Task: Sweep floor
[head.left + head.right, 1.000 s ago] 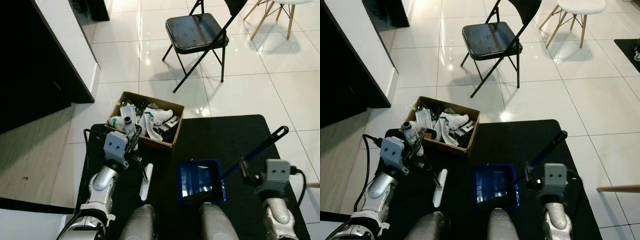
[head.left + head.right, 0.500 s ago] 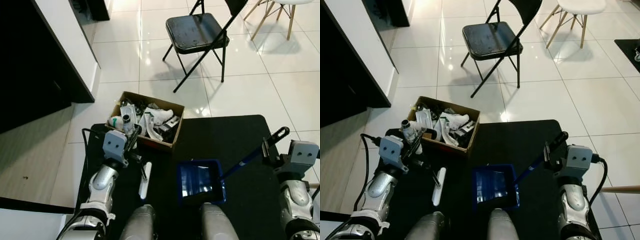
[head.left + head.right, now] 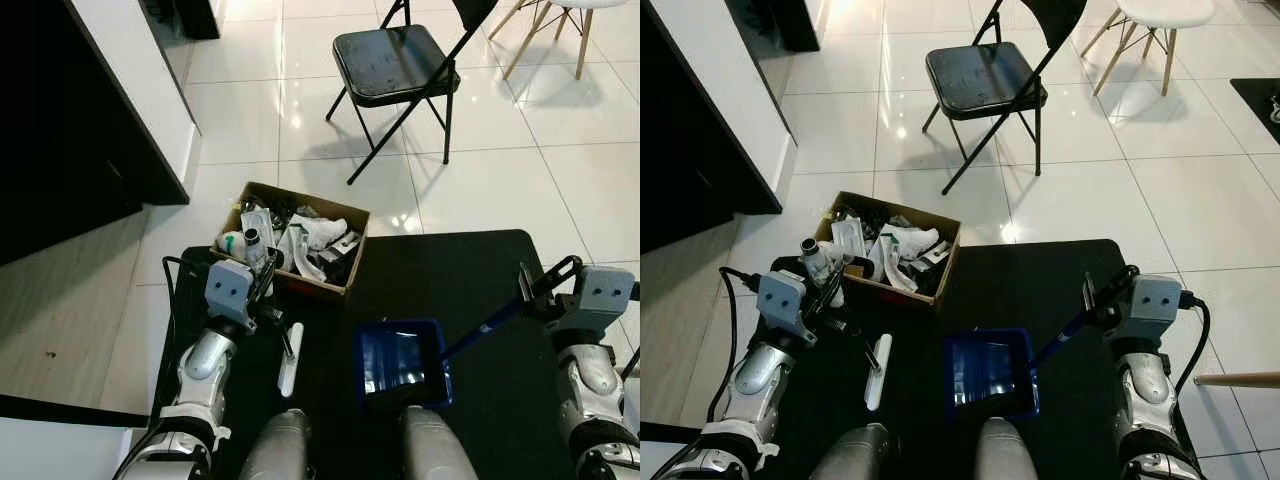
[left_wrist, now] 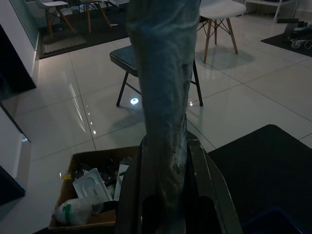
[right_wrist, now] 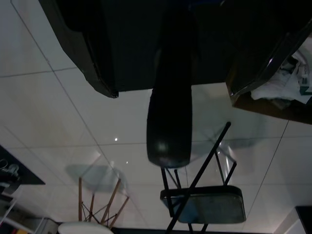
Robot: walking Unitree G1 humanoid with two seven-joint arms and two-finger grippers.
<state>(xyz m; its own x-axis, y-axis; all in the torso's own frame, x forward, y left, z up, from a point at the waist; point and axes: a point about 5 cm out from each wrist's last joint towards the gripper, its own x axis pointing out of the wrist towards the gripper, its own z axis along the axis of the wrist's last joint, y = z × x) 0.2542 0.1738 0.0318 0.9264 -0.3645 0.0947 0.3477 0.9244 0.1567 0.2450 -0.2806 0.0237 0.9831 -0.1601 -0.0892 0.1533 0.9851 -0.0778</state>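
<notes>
While your right gripper [image 3: 1102, 300] is open around the dustpan [image 3: 989, 373] handle near the black mat's [image 3: 1020, 280] right edge, the pan sits at the mat's near edge. Your left gripper [image 3: 262, 283] holds the brush [image 3: 291, 358] beside the cardboard box [image 3: 293, 240].

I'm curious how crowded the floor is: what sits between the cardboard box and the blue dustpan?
Only bare black mat between the cardboard box and blue dustpan, in both eye views.

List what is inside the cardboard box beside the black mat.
The cardboard box is heaped with rubbish: white plastic packaging and crumpled wrappers. Whatever lies beneath the heap, and the box bottom, is covered.
</notes>
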